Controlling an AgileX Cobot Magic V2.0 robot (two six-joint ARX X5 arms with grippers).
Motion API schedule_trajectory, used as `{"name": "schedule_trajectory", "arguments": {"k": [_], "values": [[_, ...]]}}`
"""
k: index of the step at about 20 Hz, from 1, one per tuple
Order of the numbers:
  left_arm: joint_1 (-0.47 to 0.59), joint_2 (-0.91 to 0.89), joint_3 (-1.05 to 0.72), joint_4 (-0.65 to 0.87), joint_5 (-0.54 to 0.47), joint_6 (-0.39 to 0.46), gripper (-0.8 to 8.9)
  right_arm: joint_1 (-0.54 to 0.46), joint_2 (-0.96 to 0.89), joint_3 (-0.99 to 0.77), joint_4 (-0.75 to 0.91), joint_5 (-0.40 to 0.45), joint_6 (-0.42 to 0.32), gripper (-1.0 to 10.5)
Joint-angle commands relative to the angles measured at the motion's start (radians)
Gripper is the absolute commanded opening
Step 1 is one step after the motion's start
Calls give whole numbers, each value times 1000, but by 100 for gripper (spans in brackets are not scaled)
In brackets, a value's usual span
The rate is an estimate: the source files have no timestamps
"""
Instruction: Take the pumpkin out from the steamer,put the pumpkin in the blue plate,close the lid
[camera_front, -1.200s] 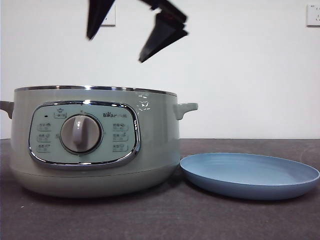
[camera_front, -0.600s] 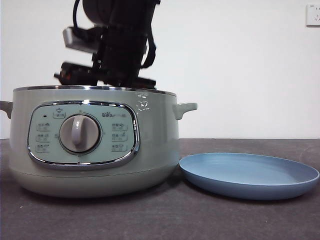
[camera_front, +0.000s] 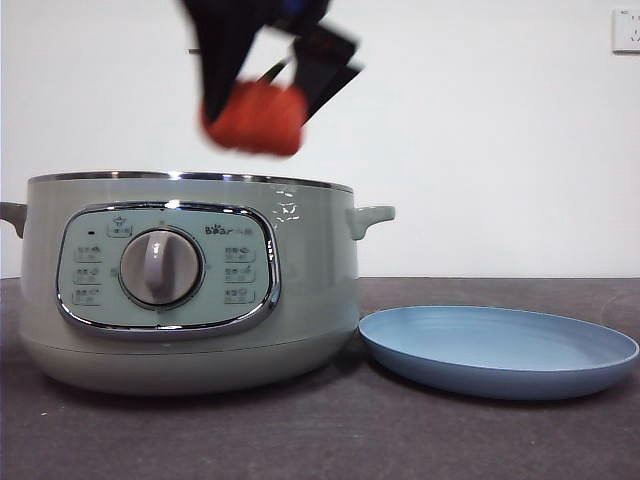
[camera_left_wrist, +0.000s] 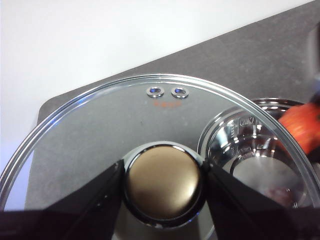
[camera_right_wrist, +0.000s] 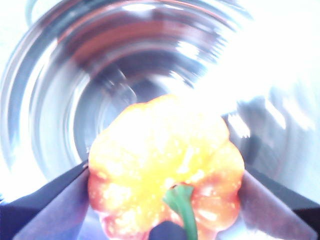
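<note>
My right gripper is shut on the orange-red pumpkin and holds it in the air just above the open steamer. In the right wrist view the pumpkin with its green stem fills the gap between the jaws, over the steamer's shiny inner pot. My left gripper is shut on the knob of the glass lid, held beside the steamer; the pot and the pumpkin show through it. The blue plate lies to the right of the steamer.
The steamer's side handle points toward the plate. A white wall stands behind the dark table. A wall socket is at the upper right.
The right gripper went down into the steamer, closed on the pumpkin and has come up with it above the rim. The lid, steamer and plate have not moved.
</note>
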Motion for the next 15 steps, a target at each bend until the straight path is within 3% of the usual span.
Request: {"name": "schedule_trajectory", "arguments": {"k": [1, 5, 9, 11, 15], "values": [[0, -11, 15, 73, -6, 4, -9, -62, -93, 0, -103, 2, 11, -3], [0, -11, 15, 122, -3, 4, -9, -239, -225, -11, -319, 4, 141, -3], [0, -6, 15, 149, -1, 4, -9, -366, -345, -183, -312, 135, 228, -8], [0, -3, 15, 155, 1, 4, -9, -397, -425, -337, -249, 194, 258, -8], [0, 17, 15, 161, 1, 4, -9, -409, -575, -639, -11, 143, 280, -8]]}}
